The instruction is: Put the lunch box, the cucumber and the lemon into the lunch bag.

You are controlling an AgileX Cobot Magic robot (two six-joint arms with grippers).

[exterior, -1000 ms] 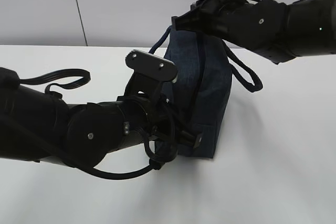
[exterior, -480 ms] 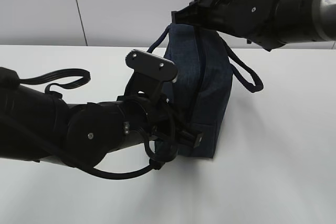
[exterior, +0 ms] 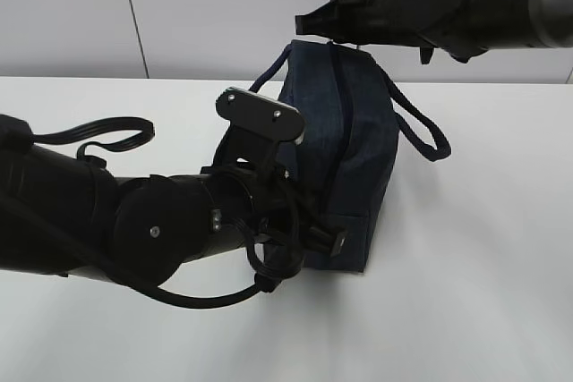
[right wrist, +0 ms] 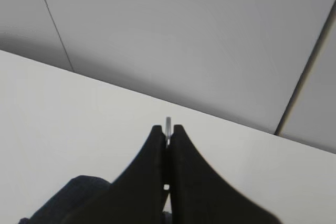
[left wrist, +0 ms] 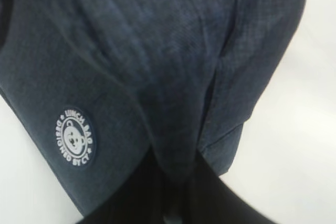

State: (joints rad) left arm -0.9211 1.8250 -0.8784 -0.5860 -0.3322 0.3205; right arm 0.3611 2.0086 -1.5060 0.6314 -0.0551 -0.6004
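Standing upright near the middle of a smooth white table: the lunch bag, boxy, dark navy woven fabric with a faint heathered weave, soft creases down its side, a dark zipper line running over the top and down the near end, one looped handle drooping off the right side. Pressed against its lower left side, the left gripper, glossy black plastic on a bulky rounded arm with looping black cable; from the wrist camera dark fabric fills most of the view, fingers hidden, so cannot tell how wide the jaws stand. Above the bag's top edge, the right gripper, matte black curved fingers tapering to a point, pinched tight on a thin silvery metal sliver poking out between the tips. Sewn on the bag's side, a small round white-on-navy patch with a bear face and ring lettering reading LUNCH BAG.
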